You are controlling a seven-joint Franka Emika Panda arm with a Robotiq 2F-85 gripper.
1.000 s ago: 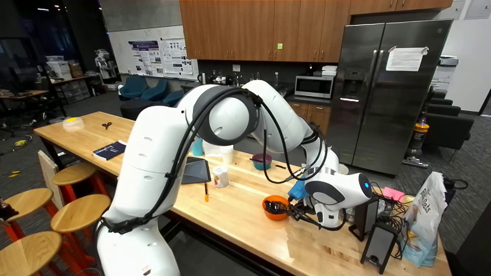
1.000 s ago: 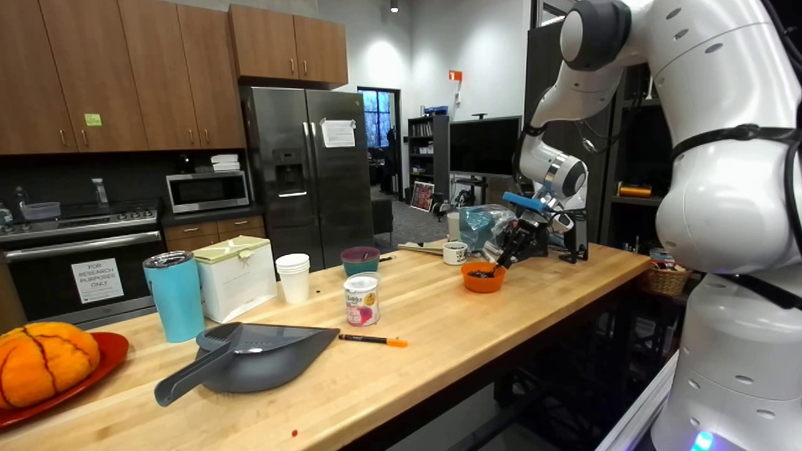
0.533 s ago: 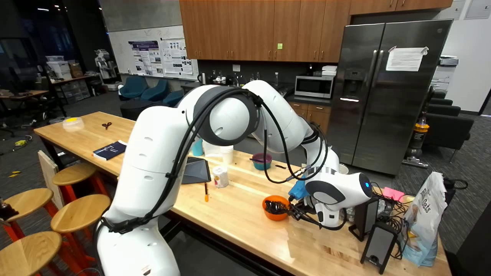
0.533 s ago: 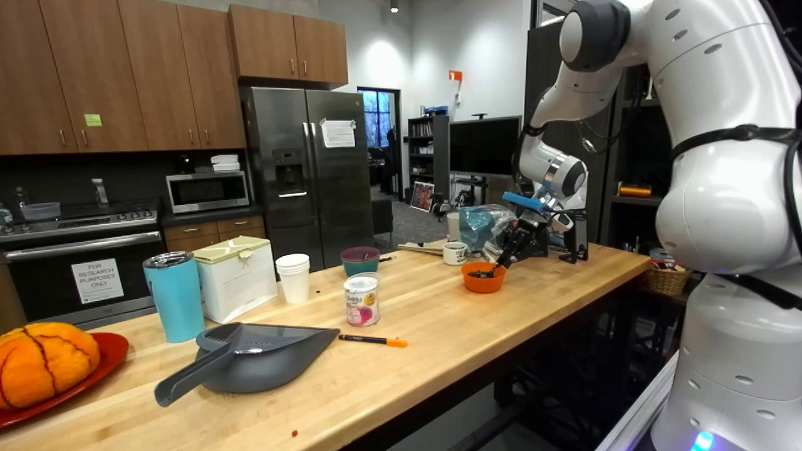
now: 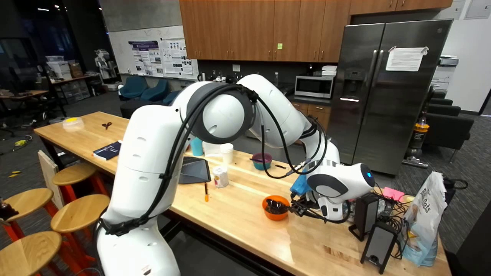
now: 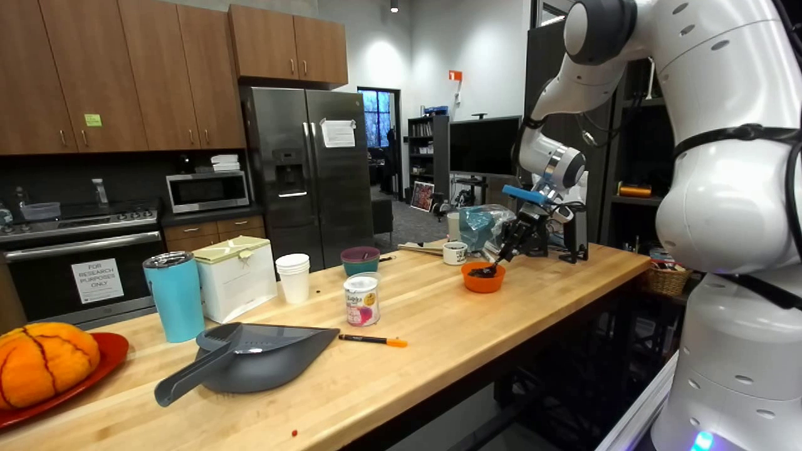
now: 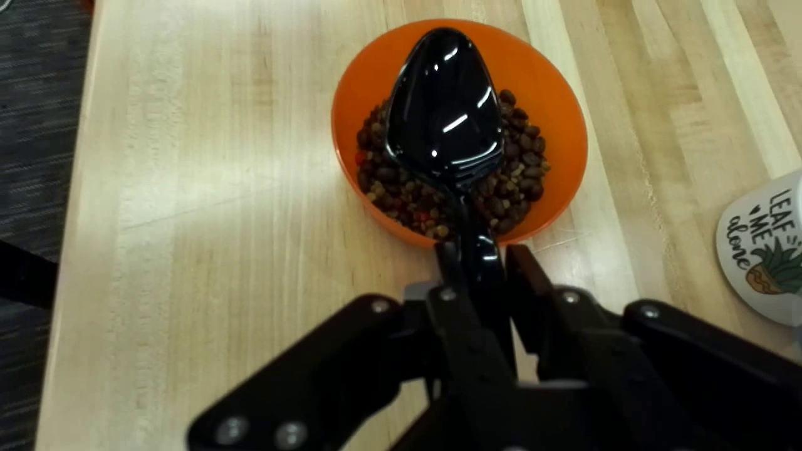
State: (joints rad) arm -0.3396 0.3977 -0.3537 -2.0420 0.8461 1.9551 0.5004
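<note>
A wooden table (image 7: 207, 250) ends left of the end effector (image 7: 481, 258); just ahead, an orange bowl (image 7: 557, 134) holds brown beans (image 7: 523, 156), a black spoon (image 7: 443, 106) over them, its handle pinched in the nearly closed grip; to the right, a white mug (image 7: 761, 250) reads “Leaf me alone”

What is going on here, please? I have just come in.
A robot gripper is closed on a spoon. The wide end of the spoon is over an orange bowl, which stands on the table and contains what look like beans and grains. Whether it touches them, I cannot tell. A mug stands nearby.
</note>
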